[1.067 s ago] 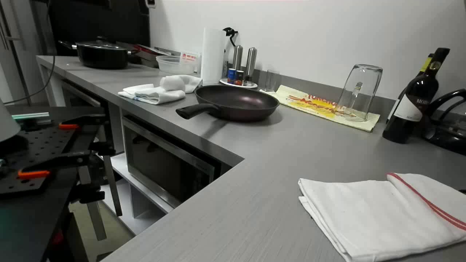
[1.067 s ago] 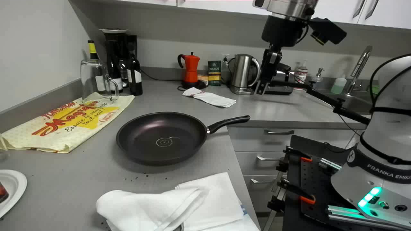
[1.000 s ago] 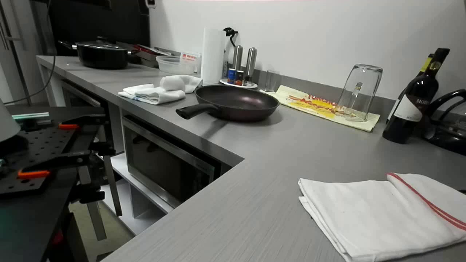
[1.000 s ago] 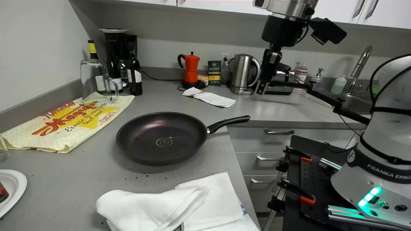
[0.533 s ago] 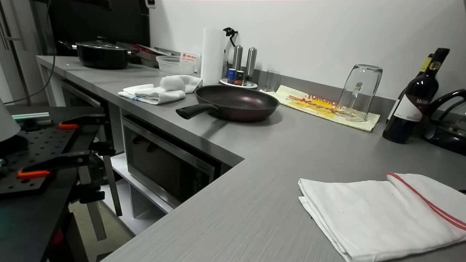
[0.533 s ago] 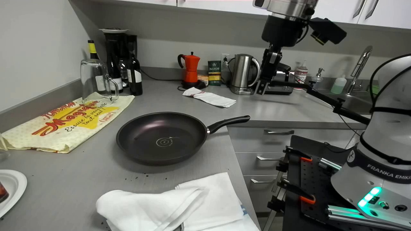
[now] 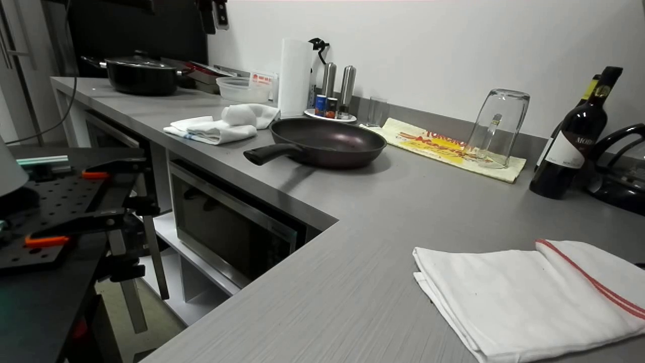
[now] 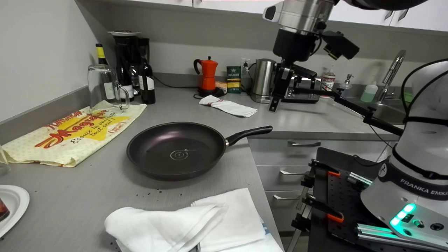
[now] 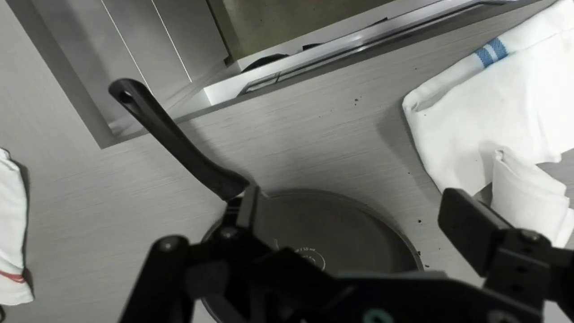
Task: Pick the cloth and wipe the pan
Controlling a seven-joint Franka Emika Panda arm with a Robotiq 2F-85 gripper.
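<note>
The dark frying pan (image 7: pixel 327 143) sits upright on the grey counter and shows in both exterior views (image 8: pixel 176 150) and the wrist view (image 9: pixel 332 229). A crumpled white cloth with blue stripes (image 8: pixel 182 227) lies beside it, also in the wrist view (image 9: pixel 484 116). A folded white cloth with red stripes (image 7: pixel 524 297) lies on the pan's other side; it appears in an exterior view (image 8: pixel 229 106) and at the wrist view's left edge (image 9: pixel 11 233). My gripper (image 9: pixel 356 217) is open and empty, above the pan and counter. In an exterior view (image 8: pixel 274 105) it hangs near the pan handle's side.
A yellow printed mat (image 8: pixel 87 133) holds an upturned glass mug (image 8: pixel 103 87) by the wall. Wine bottles (image 7: pixel 574 136) stand in the corner. A paper towel roll (image 7: pixel 295 78) and shakers stand behind the pan. A kettle (image 8: pixel 263 82) is at the back.
The arm and gripper have moved left and slightly down in an exterior view, toward the pan. The gripper's tip now shows lower at the top of an exterior view. Pan and cloths have not moved.
</note>
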